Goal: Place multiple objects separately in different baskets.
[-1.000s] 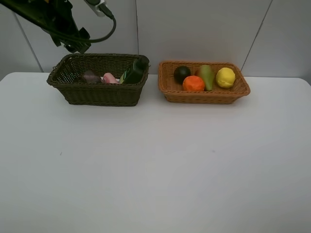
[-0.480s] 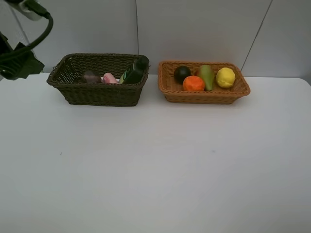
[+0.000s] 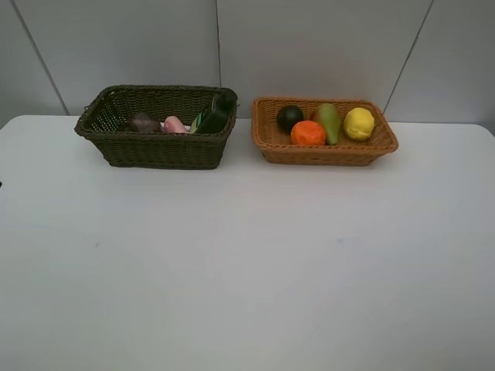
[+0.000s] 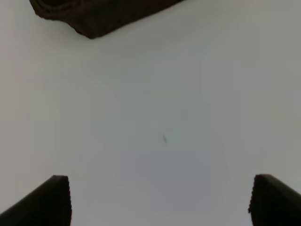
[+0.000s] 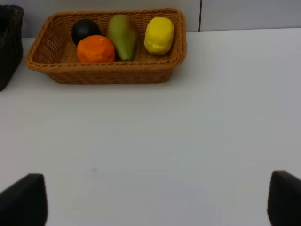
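White table [image 3: 247, 263] with dark basket [image 3: 155, 147] beside orange-tan basket [image 3: 325, 151] of fruit; both grippers [image 4: 160, 202] [image 5: 155, 200] gape wide, empty

Only the fingers show: the left fingers [image 4: 49, 201] are black wedges with serrated inner edges; the right fingers [image 5: 23, 200] are black with rounded tips.

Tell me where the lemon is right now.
In the exterior high view the lemon lies at the right end of the orange-tan basket, on the table's right side, next to the pear.
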### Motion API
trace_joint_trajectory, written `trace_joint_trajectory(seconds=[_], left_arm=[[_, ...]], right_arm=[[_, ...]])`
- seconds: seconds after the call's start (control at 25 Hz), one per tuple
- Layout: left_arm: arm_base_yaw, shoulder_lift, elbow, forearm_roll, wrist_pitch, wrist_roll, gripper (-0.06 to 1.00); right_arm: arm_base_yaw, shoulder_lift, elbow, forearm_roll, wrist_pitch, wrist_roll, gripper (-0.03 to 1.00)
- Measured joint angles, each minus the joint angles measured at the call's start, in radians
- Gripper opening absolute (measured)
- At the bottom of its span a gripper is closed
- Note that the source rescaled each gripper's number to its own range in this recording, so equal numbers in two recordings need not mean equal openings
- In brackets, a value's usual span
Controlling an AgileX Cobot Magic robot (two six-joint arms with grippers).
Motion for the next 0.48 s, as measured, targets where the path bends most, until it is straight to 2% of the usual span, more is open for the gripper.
trace_joint_trajectory(seconds=[0.2, 0.48], left_arm=[[0.000, -0.135, 0.070, -0.100, 0.090, 0.033, 1.00], [0.000, -0.334, 0.251, -0.103, 0.099, 0.155, 1.00]], right_arm=[[0.000, 0.000, 0.000, 0.000, 0.000, 0.000, 0.98], [0.000, 0.000, 0.000, 0.000, 0.000, 0.000, 0.98]])
